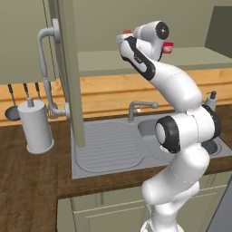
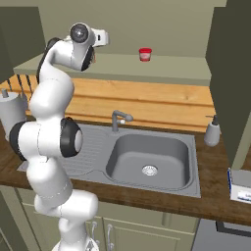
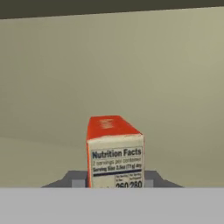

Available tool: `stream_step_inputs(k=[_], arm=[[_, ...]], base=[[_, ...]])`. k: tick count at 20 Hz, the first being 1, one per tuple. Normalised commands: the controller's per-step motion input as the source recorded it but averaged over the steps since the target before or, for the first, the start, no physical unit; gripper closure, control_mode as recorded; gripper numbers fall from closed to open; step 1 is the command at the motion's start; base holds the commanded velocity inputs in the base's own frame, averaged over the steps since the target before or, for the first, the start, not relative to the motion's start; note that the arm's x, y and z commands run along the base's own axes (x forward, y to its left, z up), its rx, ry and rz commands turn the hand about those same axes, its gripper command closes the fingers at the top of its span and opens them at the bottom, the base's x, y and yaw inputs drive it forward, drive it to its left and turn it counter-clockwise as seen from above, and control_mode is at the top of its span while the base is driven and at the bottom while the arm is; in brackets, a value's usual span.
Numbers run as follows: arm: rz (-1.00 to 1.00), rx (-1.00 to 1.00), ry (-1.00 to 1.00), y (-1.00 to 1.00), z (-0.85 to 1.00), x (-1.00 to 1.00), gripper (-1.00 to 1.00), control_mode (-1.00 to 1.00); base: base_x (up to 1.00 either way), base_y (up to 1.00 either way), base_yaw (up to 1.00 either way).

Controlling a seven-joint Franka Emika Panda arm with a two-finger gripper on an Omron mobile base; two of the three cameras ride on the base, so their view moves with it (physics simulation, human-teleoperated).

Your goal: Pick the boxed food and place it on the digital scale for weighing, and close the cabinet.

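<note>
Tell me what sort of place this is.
A kitchen, rendered. A steel sink with a tap is set in a wooden counter, with olive cabinets above and a soap dispenser beside it.

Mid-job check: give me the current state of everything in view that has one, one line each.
boxed food: upright inside the cabinet, between the fingers, gripped.
gripper: shut on the boxed food.
cabinet: doors open.
red-lidded jar: upright on the cabinet shelf, lid on.
faucet: no water visible.
sink: basin empty.
soap dispenser: upright by the sink.
</note>
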Motion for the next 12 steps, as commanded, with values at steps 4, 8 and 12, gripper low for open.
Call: stream_step_inputs(k=[4,8,12], arm=[[0.00,0.00,-0.21,0.00,0.04,-0.49,1.00,-1.00],[0.00,0.00,-0.52,-0.01,0.18,-0.94,1.00,-1.00],[0.00,0.00,-0.56,0.01,0.08,-1.00,1.00,-1.00]], base=[[0.00,0.00,0.00],[0.00,0.00,0.00],[0.00,0.00,0.00]])
